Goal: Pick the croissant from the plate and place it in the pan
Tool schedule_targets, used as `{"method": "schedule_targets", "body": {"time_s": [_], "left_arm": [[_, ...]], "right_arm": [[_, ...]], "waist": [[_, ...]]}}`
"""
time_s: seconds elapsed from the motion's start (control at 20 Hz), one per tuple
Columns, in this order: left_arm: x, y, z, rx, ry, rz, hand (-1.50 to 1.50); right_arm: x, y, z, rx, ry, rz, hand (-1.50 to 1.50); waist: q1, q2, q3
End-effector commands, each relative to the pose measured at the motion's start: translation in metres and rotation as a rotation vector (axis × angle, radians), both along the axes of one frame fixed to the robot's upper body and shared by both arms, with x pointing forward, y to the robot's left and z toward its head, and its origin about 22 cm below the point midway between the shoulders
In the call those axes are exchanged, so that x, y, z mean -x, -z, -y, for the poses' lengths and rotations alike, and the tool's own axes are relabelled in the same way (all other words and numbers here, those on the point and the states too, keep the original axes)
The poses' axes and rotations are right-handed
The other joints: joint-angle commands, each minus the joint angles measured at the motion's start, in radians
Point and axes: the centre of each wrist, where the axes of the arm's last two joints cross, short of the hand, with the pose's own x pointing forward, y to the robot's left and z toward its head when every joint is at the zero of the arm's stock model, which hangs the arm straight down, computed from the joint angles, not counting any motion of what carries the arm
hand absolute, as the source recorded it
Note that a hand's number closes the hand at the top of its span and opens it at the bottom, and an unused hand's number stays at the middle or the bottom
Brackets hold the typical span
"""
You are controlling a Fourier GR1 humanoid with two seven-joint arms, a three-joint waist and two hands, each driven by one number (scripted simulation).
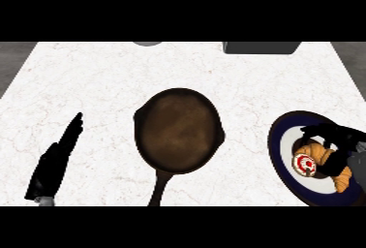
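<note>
A golden-brown croissant [342, 177] lies on a round plate [284, 127] with a dark blue rim and white centre, at the right edge of the counter. My right hand [336, 138] is over the plate, its black fingers curled down around the croissant's upper part and hiding some of it. A red and white round mark [307, 164] shows beside the croissant. The dark brown pan [178, 130] sits in the middle of the counter, empty, with its handle [160, 188] pointing toward me. My left hand [57, 160] rests open at the lower left, fingers straight and pointing away.
The counter top [93, 82] is white marble. A grey block [260, 47] and a grey rounded object [148, 43] stand at the far edge. Dark floor shows past the counter's left and right sides.
</note>
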Motion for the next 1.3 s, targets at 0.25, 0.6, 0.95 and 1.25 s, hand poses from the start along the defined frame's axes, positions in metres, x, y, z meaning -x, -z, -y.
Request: {"method": "schedule_targets", "body": {"time_s": [0.25,0.6,0.95,1.25], "left_arm": [[-0.002,0.001,-0.004,0.007,0.007,-0.020,0.00],[0.001,0.003,-0.004,0.013,-0.037,-0.016,0.00],[0.006,0.007,0.006,0.010,-0.036,-0.013,0.00],[-0.003,0.006,0.015,-0.002,-0.005,0.005,0.00]], "right_arm": [[-0.004,0.000,0.013,-0.090,0.031,-0.033,1.50],[0.048,0.002,-0.069,0.105,0.304,0.360,1.50],[0.062,-0.080,-0.105,0.114,0.230,0.955,1.50],[0.075,-0.102,-0.153,0.036,0.147,1.196,1.50]], "waist": [[0.002,0.009,0.012],[-0.055,-0.006,0.009],[-0.039,-0.005,0.010],[-0.008,0.007,0.012]]}}
